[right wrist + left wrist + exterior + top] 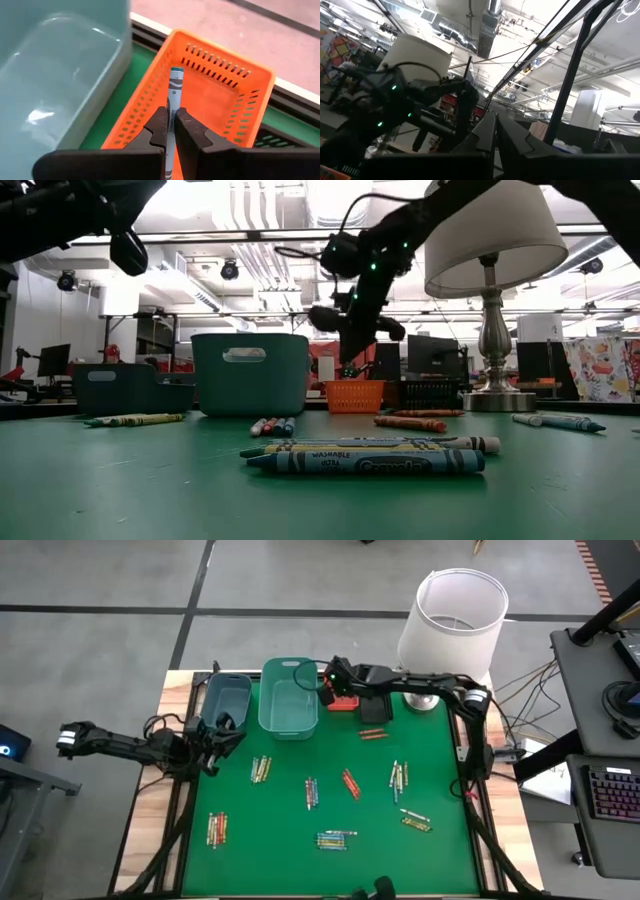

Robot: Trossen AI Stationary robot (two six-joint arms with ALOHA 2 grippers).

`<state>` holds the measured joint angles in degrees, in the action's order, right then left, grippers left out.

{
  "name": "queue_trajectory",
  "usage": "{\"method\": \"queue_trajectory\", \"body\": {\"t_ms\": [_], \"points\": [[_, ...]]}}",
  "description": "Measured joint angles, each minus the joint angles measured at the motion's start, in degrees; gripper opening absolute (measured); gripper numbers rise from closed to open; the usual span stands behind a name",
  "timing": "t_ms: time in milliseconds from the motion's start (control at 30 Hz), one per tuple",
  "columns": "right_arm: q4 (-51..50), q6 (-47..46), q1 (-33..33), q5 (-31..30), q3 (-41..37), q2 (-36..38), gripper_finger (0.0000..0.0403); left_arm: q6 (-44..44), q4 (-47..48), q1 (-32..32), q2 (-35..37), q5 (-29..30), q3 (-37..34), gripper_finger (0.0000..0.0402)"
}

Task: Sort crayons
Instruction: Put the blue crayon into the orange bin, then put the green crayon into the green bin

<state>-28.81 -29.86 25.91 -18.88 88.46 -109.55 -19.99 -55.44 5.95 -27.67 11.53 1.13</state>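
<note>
My right gripper (171, 126) is shut on a crayon (174, 95) with a pale grey wrapper and a teal tip, above the orange bin (225, 100) at the mat's far edge (345, 703). Beside that bin stands the light teal bin (60, 65). Several loose crayons lie flat on the green mat, among them a bundle near the front (365, 462) and groups at mid mat (350, 783). My left gripper (495, 132) is shut on nothing and points upward at the mat's left edge (222, 728), next to the dark teal bin (228, 700). My right gripper pinches the crayon's wrapped shaft (172, 114) between its two fingers. The crayon lies along the fingers, its teal tip (176, 70) sticking out past their free ends. The fingers slant down from the table's right side. The crayon hangs clear over the orange bin.
A black bin (375, 710) stands right of the orange one. A lamp with a white shade (452, 625) stands at the far right corner, over my right arm. Bare mat lies between the crayon groups (270, 860).
</note>
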Motion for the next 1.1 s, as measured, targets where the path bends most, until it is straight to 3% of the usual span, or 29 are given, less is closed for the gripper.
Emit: {"method": "queue_trajectory", "body": {"t_ms": [467, 867, 1100], "points": [[0.01, -0.17, 0.0, -3.77, 0.03, -2.1, 0.0019, 0.0, 0.15, 0.01, 0.4, -0.04, 0.0, 0.0], [-0.21, 0.12, -0.08, -3.6, 0.03, -1.66, 0.0129, -0.77, 0.15, 0.0, 0.38, -0.04, 0.0, 0.0], [-1.1, 2.68, -3.33, -1.78, 0.12, 1.66, 0.0159, -5.75, 0.15, 0.0, -0.8, -0.07, 0.0, 0.0]]}}
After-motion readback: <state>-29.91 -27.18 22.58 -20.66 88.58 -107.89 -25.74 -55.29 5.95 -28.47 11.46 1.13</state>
